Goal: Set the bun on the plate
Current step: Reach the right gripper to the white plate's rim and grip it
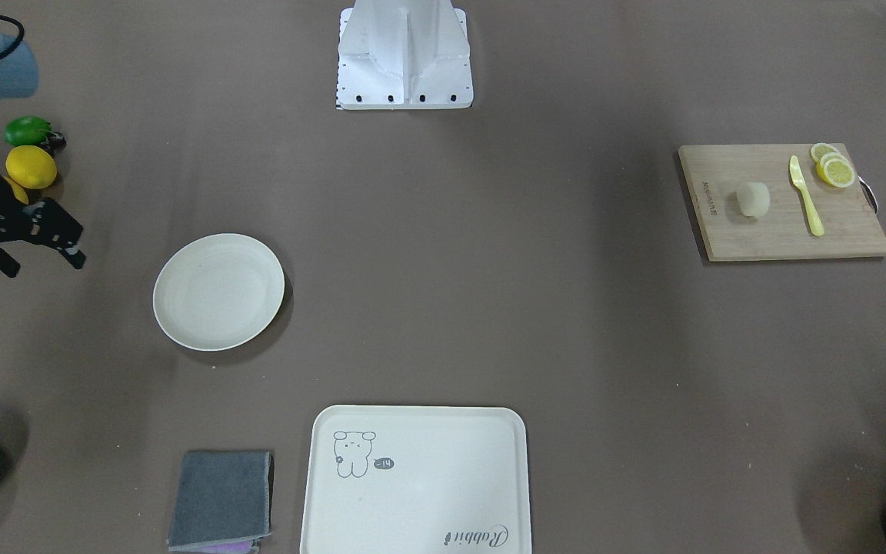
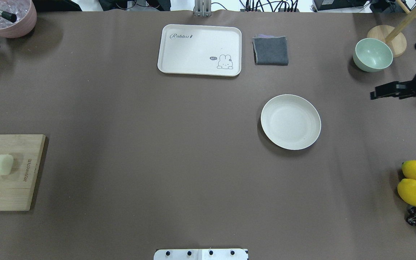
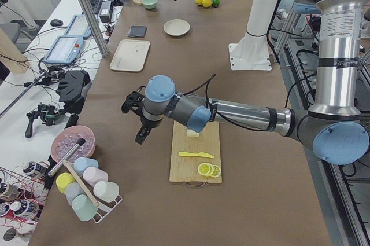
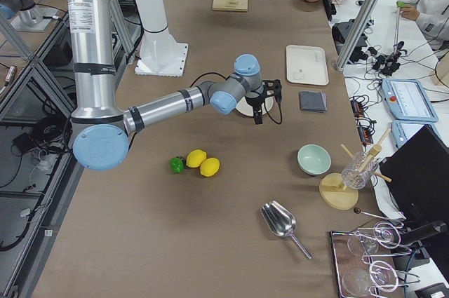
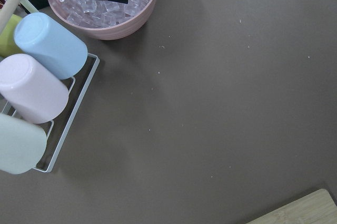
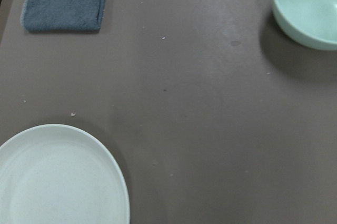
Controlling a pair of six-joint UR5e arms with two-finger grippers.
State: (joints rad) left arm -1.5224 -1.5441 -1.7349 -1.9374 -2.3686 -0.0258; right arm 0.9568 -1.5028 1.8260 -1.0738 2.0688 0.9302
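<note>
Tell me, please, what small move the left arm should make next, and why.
Probably shift the left tool sideways until it hangs over the bun. The bun lies on the cutting board, the plate holds nothing, and the tool hovers beside the board over the table; its wrist camera catches only the board's corner.

The left arm (image 3: 243, 113) reaches out level, the left tool (image 3: 139, 130) pointing down, its grip wide open. The right tool (image 1: 43, 265) hovers, fingers spread.
</note>
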